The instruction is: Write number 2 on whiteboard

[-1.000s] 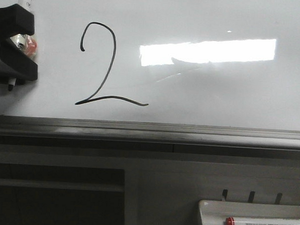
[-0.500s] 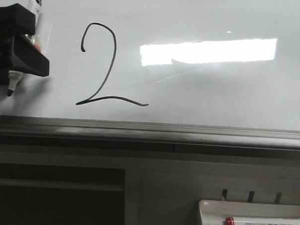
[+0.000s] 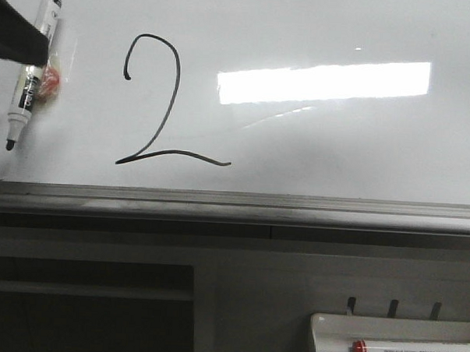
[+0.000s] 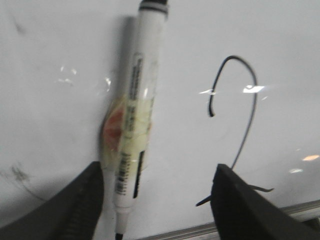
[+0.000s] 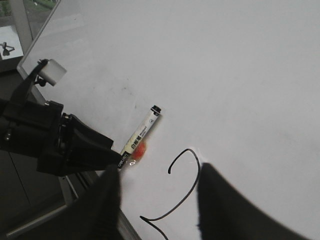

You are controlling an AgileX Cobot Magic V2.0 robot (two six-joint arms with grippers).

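The number 2 (image 3: 177,80) is drawn in thin black line on the whiteboard (image 3: 337,149), above its grey ledge (image 3: 296,210). A white marker (image 3: 30,70) with tape and an orange patch rests tip-down against the board, left of the numeral. My left gripper (image 3: 19,38) shows only as a dark part at the upper left edge. In the left wrist view its jaws (image 4: 157,170) stand wide apart; the marker (image 4: 135,125) lies near one finger, not clamped, and the 2 (image 4: 251,115) shows near the other. My right gripper (image 5: 160,172) is open and empty, facing the 2 (image 5: 187,150), the marker (image 5: 141,131) and the left gripper (image 5: 95,150).
A small white marker tray (image 3: 322,324) hangs at the lower right, holding a red-capped marker (image 3: 415,349). A dark recessed panel (image 3: 81,309) lies below the ledge at the lower left. A bright light reflection (image 3: 325,80) sits on the board.
My left gripper has opened, let go of the marker and drawn back to the left, mostly out of the front view. The marker stays against the board. The 2 is unchanged.
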